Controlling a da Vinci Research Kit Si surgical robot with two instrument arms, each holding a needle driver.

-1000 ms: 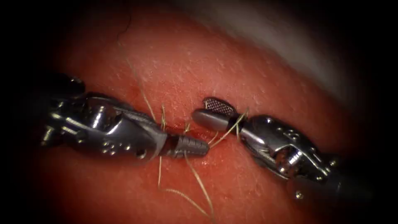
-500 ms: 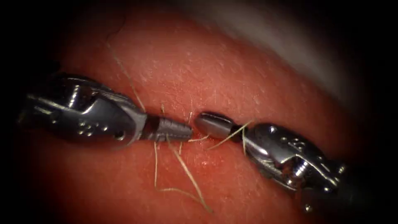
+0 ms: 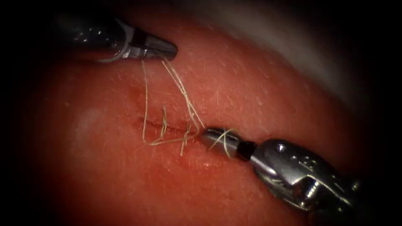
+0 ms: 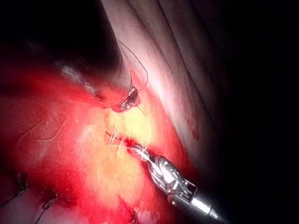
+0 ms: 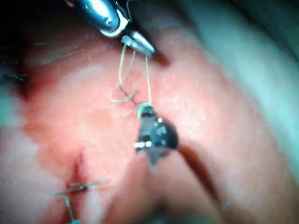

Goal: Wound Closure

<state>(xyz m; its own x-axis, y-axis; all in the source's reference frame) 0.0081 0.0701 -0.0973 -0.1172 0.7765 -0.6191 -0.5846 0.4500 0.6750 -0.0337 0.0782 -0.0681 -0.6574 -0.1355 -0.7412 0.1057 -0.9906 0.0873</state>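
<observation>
Left claw (image 3: 169, 49) sits up and away from the cut (image 3: 167, 127), its jaws closed on the thread (image 3: 180, 88), and two pale strands run from its tip down toward the wound. Compared with half a second ago, when this tool lay low beside the cut nearly tip to tip with its partner, it has lifted well clear and drawn the strands taut behind it. Right claw (image 3: 209, 136) rests just beside the right end of the cut, jaws closed, with thread wrapped in loops around them; whether it pinches a strand between the jaws I cannot tell for certain, but the closed tip and the strand running straight into it suggest it does. Between the two claws the thread forms a long slanted line, so the axis that matters runs from the left claw down and across to the right claw, passing over the cut where a slack loop (image 3: 155, 140) and short upright ends lie on the tissue (image 3: 251, 96). Nearer to the wound is the right claw, almost touching its edge; the left claw is well apart from it. In the left wrist view the left tool (image 4: 131, 100) holds strands above the cut, and the right tool (image 4: 140, 151) meets them low. In the right wrist view the right tool (image 5: 145, 112) carries thread rising to the left tool (image 5: 140, 46). A thin, dark curved needle can be made out by the left tool's tip.
</observation>
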